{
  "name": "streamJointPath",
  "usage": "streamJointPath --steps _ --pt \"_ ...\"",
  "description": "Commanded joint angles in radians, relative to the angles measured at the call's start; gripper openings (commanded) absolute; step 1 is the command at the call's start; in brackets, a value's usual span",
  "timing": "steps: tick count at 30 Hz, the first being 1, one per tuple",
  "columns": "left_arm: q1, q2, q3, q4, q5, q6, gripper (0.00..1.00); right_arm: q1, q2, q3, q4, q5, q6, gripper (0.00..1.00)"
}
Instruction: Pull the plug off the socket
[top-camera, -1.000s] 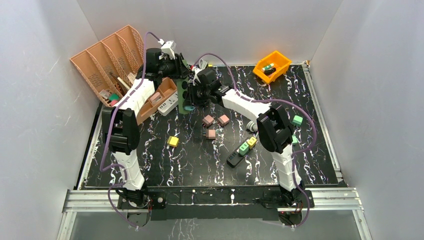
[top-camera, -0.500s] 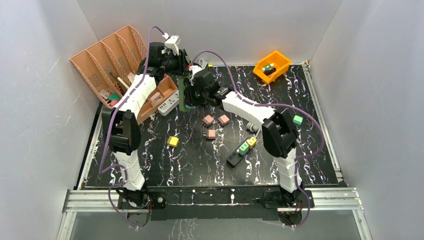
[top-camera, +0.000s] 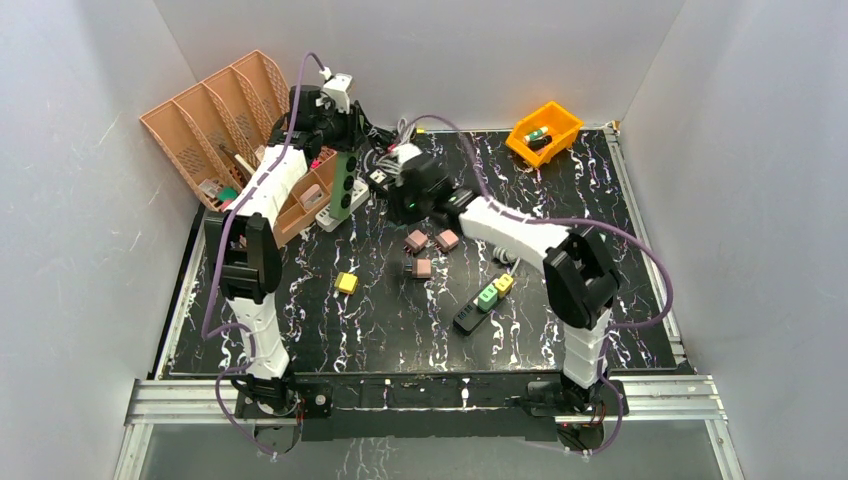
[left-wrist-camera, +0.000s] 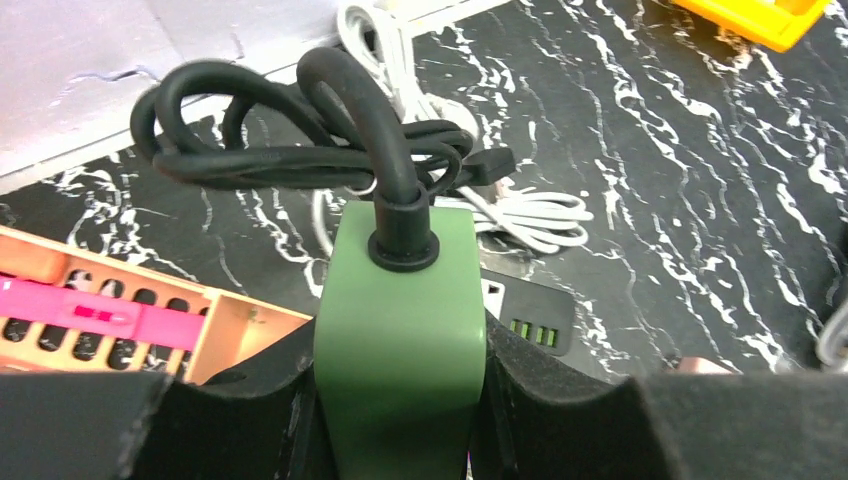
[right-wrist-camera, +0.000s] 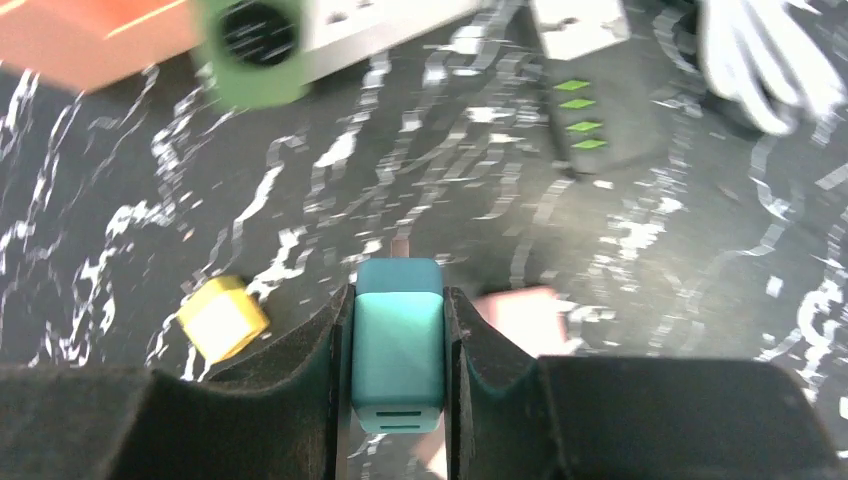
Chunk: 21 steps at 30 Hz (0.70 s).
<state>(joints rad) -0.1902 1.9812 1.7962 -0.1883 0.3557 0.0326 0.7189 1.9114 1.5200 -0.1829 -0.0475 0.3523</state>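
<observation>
On the black marbled table (top-camera: 400, 310), walled in white, the 2 arms met just left of centre beside a tan rack (top-camera: 215, 120). The left gripper (left-wrist-camera: 400, 390) was clamped on the green socket strip (left-wrist-camera: 400, 280), holding it on end, likely as a brace. The right gripper (right-wrist-camera: 398, 390) pinched the teal plug (right-wrist-camera: 398, 330), which sat clear of the strip above the table, so the pull looked done.

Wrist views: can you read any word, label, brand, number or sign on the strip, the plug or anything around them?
No readable text in any view.
green power strip: plain surface, no print shows.
teal plug: two moulded slots only, no letters.
black strip: four green marks, not letters; the view is blurred.
</observation>
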Motion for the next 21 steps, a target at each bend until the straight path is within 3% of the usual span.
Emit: streamJointPath --steps 1,4,5,10,21 --pt "0.013 -0.019 0.095 0.065 -0.024 0.041 0.0 0.133 -0.088 0.036 -0.048 0.222 -0.132 0.0" --pt "0.012 -0.015 0.122 0.061 -0.036 0.036 0.0 0.045 -0.042 -0.036 0.05 -0.166 0.021 0.0" --pt "0.012 -0.016 0.13 0.062 -0.04 0.032 0.0 0.038 -0.012 -0.042 0.069 -0.208 0.048 0.0" --pt "0.011 -0.016 0.173 0.044 -0.046 0.017 0.0 0.038 0.147 -0.001 0.176 -0.334 0.171 0.0" --pt "0.012 -0.042 0.165 0.03 -0.058 -0.001 0.0 0.038 0.42 0.213 0.315 -0.404 0.334 0.0"
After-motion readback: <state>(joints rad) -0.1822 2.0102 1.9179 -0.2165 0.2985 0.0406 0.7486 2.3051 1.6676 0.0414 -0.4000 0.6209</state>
